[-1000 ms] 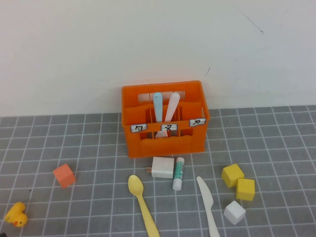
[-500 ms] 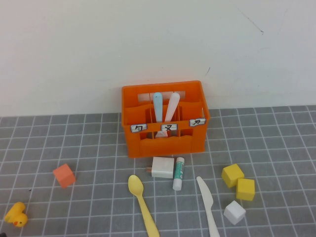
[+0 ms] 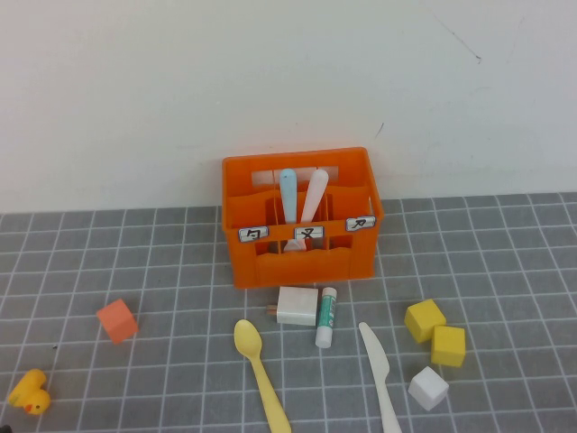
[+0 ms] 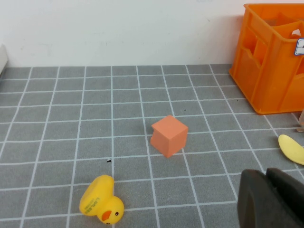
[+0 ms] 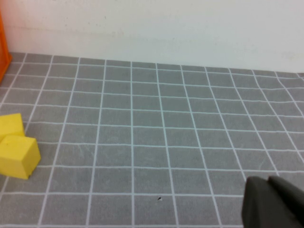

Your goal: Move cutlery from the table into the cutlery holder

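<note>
Pale yellow spoon (image 3: 261, 373) and white knife (image 3: 380, 377) lie flat on the grey counter (image 3: 505, 271) in front of the orange cutlery holder (image 3: 302, 216), beside a white-and-green tube (image 3: 325, 317). Your left claw (image 4: 270, 199) and right claw (image 5: 273, 202) hang well above the counter at the near edge, and you cannot tell whether either is apart or together. Flat, thin handles may slip from a pinch, or the tube be nudged.

Cutlery holder (image 3: 302, 257): bright orange moulded plastic, smooth, slight sheen. Spoon (image 3: 260, 371) and knife (image 3: 380, 377): smooth matt-looking plastic; rubber duck (image 4: 100, 206) glossy. Table (image 3: 505, 262): matt grey; both dark grippers, left gripper (image 4: 271, 199) and right gripper (image 5: 274, 203), look matt.
</note>
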### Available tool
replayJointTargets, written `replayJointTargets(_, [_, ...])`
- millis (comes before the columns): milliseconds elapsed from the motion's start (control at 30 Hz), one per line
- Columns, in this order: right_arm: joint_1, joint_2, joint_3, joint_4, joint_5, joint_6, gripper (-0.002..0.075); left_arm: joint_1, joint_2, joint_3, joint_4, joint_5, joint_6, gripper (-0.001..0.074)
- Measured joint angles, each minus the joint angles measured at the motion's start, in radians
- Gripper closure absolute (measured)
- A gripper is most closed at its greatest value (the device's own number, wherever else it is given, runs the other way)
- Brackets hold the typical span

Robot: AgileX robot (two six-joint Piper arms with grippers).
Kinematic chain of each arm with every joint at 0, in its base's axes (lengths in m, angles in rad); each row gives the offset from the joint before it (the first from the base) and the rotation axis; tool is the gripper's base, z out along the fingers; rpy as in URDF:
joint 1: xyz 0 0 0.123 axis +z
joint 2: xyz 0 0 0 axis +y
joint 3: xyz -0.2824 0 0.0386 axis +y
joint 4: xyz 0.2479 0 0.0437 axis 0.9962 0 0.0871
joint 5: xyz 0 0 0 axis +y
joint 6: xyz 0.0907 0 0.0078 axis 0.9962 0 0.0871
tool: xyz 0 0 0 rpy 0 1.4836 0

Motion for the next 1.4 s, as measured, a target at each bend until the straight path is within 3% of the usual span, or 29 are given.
replayJointTargets(400, [0.0, 0.0, 0.008, 0.0, -0.08, 0.0, 0.0729, 0.0, 0.0, 0.004, -0.011, -0.059, -0.017, 0.0735])
replayJointTargets(800, [0.0, 0.0, 0.008, 0.0, -0.666, 0.028, 0.0729, 0.0, 0.0, 0.006, -0.015, -0.732, -0.022, 0.0735])
replayJointTargets(1067, [0.0, 0.0, 0.008, 0.036, -1.005, -0.013, 0.0729, 0.0, 0.0, 0.006, -0.017, -0.959, -0.047, 0.0735])
replayJointTargets(1233, [0.0, 0.0, 0.008, 0.073, -1.074, -0.056, 0.0729, 0.0, 0.0, -0.007, -0.019, -0.924, -0.112, 0.0735])
replayJointTargets(1400, [0.0, 0.0, -0.109, 0.076, -0.877, -0.066, 0.0729, 0.0, 0.0, -0.204, -0.019, -0.523, -0.133, 0.0735])
